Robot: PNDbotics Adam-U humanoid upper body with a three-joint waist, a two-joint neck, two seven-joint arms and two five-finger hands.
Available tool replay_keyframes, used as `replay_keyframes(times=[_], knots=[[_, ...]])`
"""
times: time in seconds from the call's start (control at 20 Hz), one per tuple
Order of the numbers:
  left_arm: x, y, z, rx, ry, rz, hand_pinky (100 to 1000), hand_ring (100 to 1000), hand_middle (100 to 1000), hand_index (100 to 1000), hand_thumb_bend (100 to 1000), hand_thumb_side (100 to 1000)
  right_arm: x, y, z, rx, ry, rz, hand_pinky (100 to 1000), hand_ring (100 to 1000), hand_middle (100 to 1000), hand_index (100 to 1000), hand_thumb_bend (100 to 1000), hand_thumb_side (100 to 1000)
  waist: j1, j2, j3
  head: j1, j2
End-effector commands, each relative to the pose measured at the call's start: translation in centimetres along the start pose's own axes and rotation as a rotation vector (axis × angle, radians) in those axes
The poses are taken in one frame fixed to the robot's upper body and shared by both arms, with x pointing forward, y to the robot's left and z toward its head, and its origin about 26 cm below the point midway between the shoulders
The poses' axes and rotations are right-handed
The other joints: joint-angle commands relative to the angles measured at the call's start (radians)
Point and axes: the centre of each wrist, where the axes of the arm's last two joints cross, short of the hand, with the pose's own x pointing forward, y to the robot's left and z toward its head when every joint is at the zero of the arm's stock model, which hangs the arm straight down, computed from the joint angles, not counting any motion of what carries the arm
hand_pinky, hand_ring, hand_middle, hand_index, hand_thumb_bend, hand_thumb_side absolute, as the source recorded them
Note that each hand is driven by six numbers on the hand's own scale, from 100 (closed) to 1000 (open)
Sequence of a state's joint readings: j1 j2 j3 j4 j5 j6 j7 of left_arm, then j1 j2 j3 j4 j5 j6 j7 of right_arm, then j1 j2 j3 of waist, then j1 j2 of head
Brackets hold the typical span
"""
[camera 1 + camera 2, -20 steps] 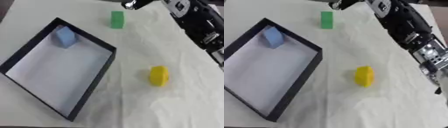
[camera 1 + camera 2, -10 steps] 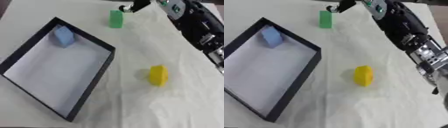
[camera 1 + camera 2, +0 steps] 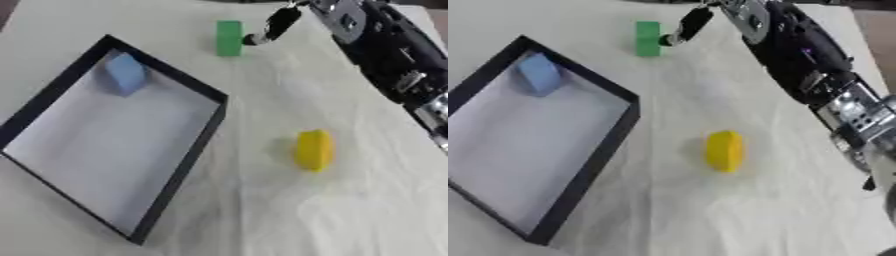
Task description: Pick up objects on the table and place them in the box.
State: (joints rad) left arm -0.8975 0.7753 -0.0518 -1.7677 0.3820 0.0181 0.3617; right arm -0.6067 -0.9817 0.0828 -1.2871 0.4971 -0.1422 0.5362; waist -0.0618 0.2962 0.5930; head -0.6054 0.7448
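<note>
right hand [image 3: 278, 24] nearer green block [image 3: 229, 38]; box [image 3: 179, 172] holds blue block [image 3: 125, 74]

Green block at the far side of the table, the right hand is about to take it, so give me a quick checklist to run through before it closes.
1. Green block standing upright, in the open on the table: ok.
2. Right hand near the block: ok, a fingertip reaches its right side; contact cannot tell.
3. Fingers on both sides of the block: not ok, only one extended finger shows beside it.
4. Box free to receive: ok, it holds just a blue block in its far corner.
5. Yellow object out of the way: ok, it lies nearer the camera, apart from the green block.
6. Left hand: cannot tell, not in view.
</note>
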Motion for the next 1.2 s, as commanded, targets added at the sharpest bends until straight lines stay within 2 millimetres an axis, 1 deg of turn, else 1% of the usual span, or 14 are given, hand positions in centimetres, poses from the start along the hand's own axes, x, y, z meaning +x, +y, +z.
replay_keyframes(times=[0.05,0.2,0.45,0.7,0.9,1.2], knots=[[0.7,1.2,-0.5,0.003,-0.018,-0.046,843,724,802,828,203,512,1.0,-1.4,0.6,-0.021,-0.039,0.047,1000,901,884,989,452,400,0.0,-0.015,-0.006,0.009,0.007],[0.5,1.2,-0.3,0.001,-0.01,-0.049,843,724,802,828,201,514,1.8,-1.5,0.6,-0.016,-0.06,0.037,1000,899,882,989,452,393,0.001,-0.019,-0.011,0.008,0.013],[0.3,1.3,-0.1,0.001,-0.001,-0.057,843,723,801,828,198,516,2.0,-1.1,0.4,0.01,-0.061,-0.009,1000,891,878,992,451,357,0.004,-0.024,-0.017,0.012,0.016],[0.0,1.4,0.0,0.002,0.01,-0.061,843,722,801,827,198,515,2.9,-1.6,0.5,0.01,-0.097,-0.033,1000,885,874,994,414,326,0.005,-0.029,-0.026,0.017,0.025],[0.0,1.3,0.0,-0.001,0.01,-0.062,844,721,801,827,196,518,3.0,-1.9,0.6,0.001,-0.091,-0.047,1000,885,874,993,413,334,0.006,-0.029,-0.025,0.018,0.022],[0.0,1.3,0.0,-0.003,0.009,-0.06,843,721,801,827,194,518,3.1,-1.6,0.4,0.008,-0.084,-0.053,1000,882,871,994,419,339,0.005,-0.025,-0.024,0.022,0.021]])
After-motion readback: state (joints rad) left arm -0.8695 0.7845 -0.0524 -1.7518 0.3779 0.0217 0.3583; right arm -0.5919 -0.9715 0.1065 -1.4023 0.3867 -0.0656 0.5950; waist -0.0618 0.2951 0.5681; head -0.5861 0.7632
